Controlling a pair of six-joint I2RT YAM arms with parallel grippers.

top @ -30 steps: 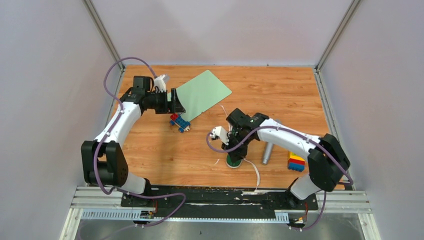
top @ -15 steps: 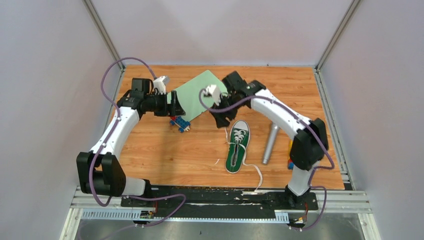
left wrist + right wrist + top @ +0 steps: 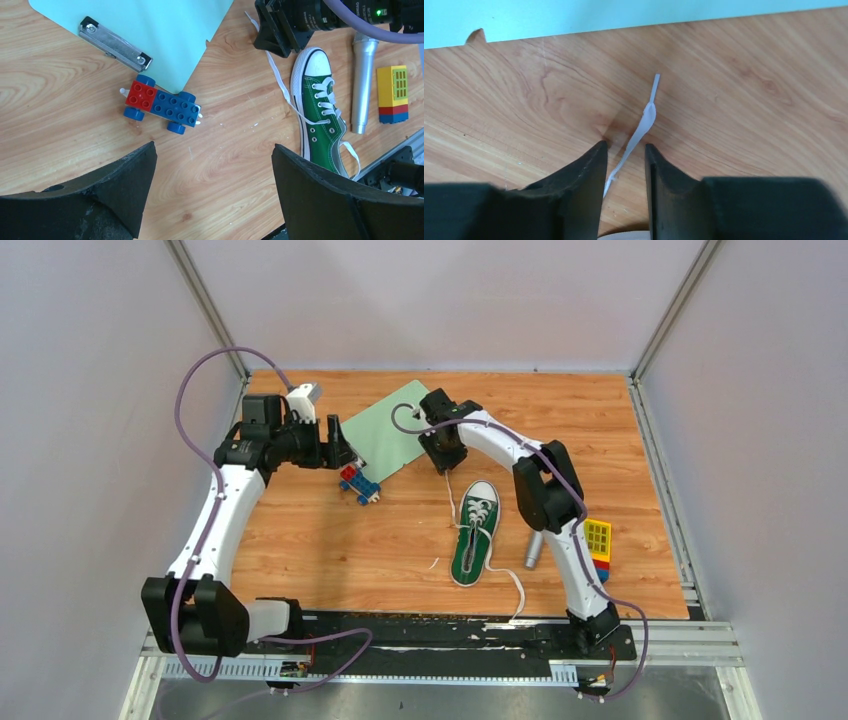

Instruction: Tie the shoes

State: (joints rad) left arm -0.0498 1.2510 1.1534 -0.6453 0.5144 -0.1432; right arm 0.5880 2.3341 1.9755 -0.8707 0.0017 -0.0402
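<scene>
Wood-grain desk filled the floor of a grey-walled cell. At far left the left tool hovered above the boards with its fingers spread wide and nothing between them. Its own camera showed that same wide gap over bare wood. Just beyond it lay a green clipboard, clip end toward the left arm. A red and blue toy car sat against the clipboard's near edge.

Right of the clipboard, the right tool pointed down at the desk. Its fingers stood only slightly apart, and a white lace ran through the narrow gap. The lace's tip lay flat on the wood ahead of them. Whether the pads touched the lace could not be told.

The shoe lay on its sole right of centre, white toe cap toward the far wall and heel toward the arm bases. The toe sat just on the near side of the right tool, close but apart from it. The lace went from the eyelets up along the shoe's left side to that tool. Another loose end trailed off past the heel.

A grey mic lay just right of the shoe, roughly parallel to it. A yellow, red and blue block stood farther right.
</scene>
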